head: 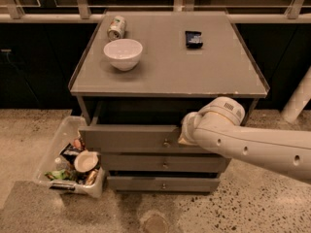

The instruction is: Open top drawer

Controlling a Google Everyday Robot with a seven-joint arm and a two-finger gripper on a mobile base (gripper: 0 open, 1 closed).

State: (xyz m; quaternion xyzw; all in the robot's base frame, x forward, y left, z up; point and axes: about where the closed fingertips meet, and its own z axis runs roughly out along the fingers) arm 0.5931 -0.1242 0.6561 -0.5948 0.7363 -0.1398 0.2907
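Flooring (pixel 252 205) of pale speckled stone lies nearest, with a dim round mark (pixel 154 222) on it just in front of the cabinet. To the left, on the floor and touching the cabinet's near left corner, stands a clear plastic bin (pixel 53 152) holding crumpled wrappers and a white cup.

Next comes the grey cabinet's front with its three drawers. The bottom drawer (pixel 146 183) and the middle drawer (pixel 141 162) are narrow and shut flush. Above them the top drawer (pixel 126 139), the widest and tallest, stands partly pulled out towards the near side, so that a dark gap shows between it and the tabletop. Its small round knob (pixel 166 142) sits at the centre of the front.

A white arm (pixel 257 147) reaches in from the right, and the gripper (pixel 183 136) is at the top drawer's front, just right of the knob and near the upper edge. The gripper is shut, but the wrist hides its working end, so I cannot tell whether it has hold of anything.

Farther back, on the flat grey tabletop (pixel 170 76), a white bowl (pixel 123 53) stands upright at the left. Beyond it a can (pixel 116 27) lies on its side near the far left corner. A dark packet (pixel 194 39) lies flat towards the far right, well apart from both. A pale rail (pixel 272 18) runs behind the cabinet.
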